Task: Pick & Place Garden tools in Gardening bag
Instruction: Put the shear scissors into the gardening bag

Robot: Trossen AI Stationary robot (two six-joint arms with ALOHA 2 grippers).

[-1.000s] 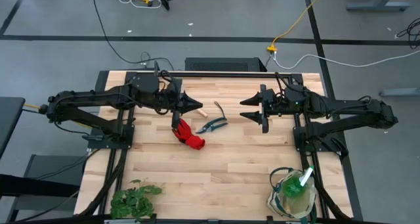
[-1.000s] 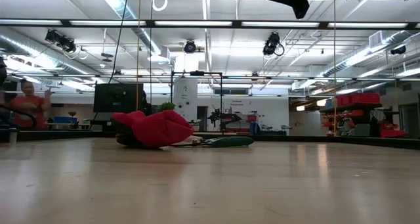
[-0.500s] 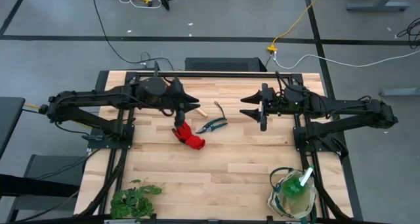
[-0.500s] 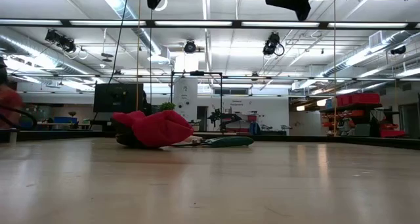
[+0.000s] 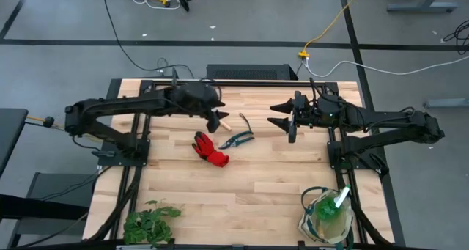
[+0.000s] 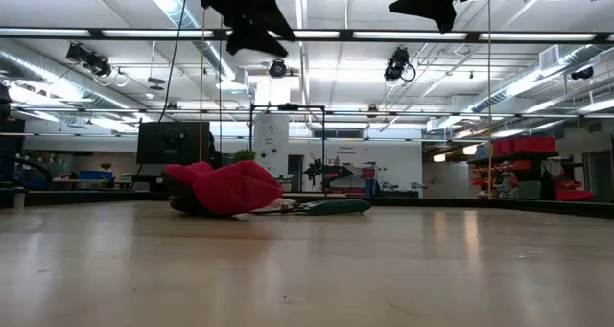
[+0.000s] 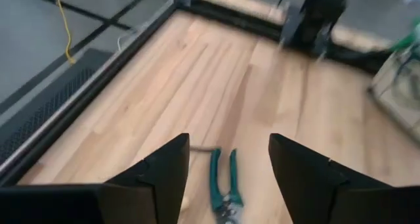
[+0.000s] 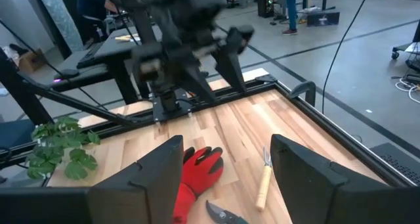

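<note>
Garden tools are only partly packed. The cream bag stands at the table's near right corner, well apart from both grippers, with a green spray bottle already showing inside it. Three tools lie loose mid-table: the red glove, the dark shears, and a wooden-handled tool only partly visible.

The left gripper hangs above the table with its jaws wide and empty; in its wrist view the shears lie on the boards just ahead of and between its fingers, and the wooden handle sits almost under them. The right gripper hovers on the far side of the shears from the left, jaws also spread and empty.

By my reading, roughly one item is in and three are left, with no grasp yet made. A leafy plant bunch rests at the near left corner.
</note>
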